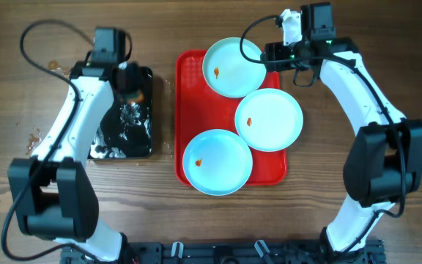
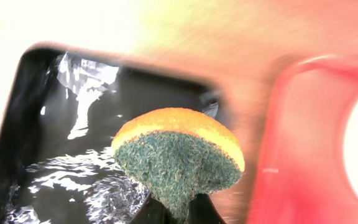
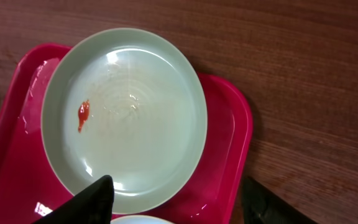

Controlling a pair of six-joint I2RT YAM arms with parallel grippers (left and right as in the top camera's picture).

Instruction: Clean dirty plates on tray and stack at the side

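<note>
Left gripper [image 2: 174,213]: fingers closed tight on a domed yellow foam sponge [image 2: 179,155] with a coarse green scouring face. Below it lies a glossy black rectangular tray [image 2: 36,143] holding rippled, glinting water. To its right is the large flat red plastic tray [image 1: 189,95] with rounded corners and a raised rim. Right gripper [image 3: 178,183]: dark fingers spread apart and clamping nothing. Directly beneath it on the red tray sits a round pale blue glazed plate [image 3: 129,112], shallow-rimmed, with a small orange-red smear [image 3: 83,115]. Two matching smeared plates [image 1: 269,119] [image 1: 217,162] rest further along the same tray. All stands on a brown wood-grain table [image 1: 306,213].
</note>
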